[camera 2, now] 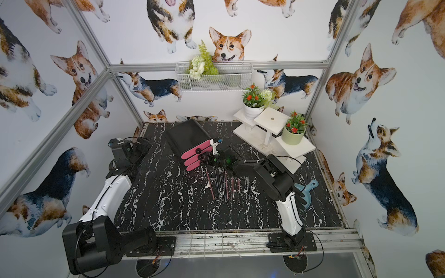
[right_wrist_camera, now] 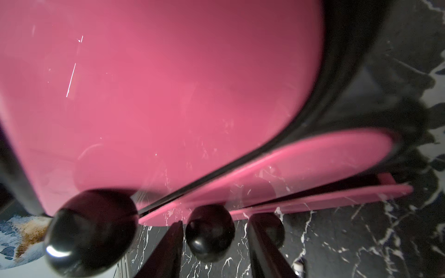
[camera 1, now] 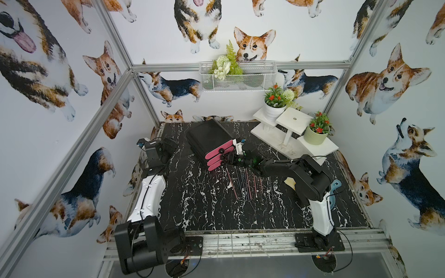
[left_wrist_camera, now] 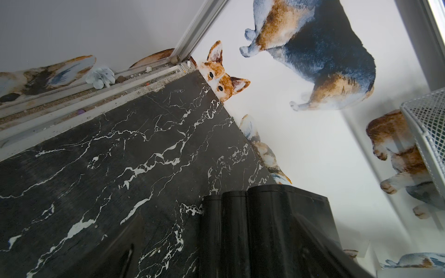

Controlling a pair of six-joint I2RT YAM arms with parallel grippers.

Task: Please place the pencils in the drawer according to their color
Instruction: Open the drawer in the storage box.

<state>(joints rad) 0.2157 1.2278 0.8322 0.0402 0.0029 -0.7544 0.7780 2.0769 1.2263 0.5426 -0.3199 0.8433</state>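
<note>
Black marble worktop (camera 1: 192, 211), arm bases on its near edge. Blue scoop (camera 1: 336, 186) lies by the right arm's elbow

pencils (camera 1: 248, 185) lie loose on the worktop, roughly parallel. Some are pink, the rest darker, exact colours hard to tell from above. Their far ends sit under the right arm, just in front of the drawer (camera 1: 207, 137)

The drawer is a black cabinet set at an angle, with three stacked pink fronts. right pincer (right_wrist_camera: 215, 220) is at those fronts with its fingers (right_wrist_camera: 166, 250) apart, one each side of the middle knob (right_wrist_camera: 209, 233). A sliver of gap shows beside the knob, so it is not clamped. Top knob (right_wrist_camera: 89, 231) is just beside; the bottom knob is mostly hidden behind a finger

left pincer (camera 1: 149, 144) is raised by the left wall, well apart from the pencils, spread wide and empty

Far right: white stepped stand (camera 1: 292, 119) with two flower pots. Wire basket (camera 1: 237, 79) with greenery hangs on the back wall
</note>
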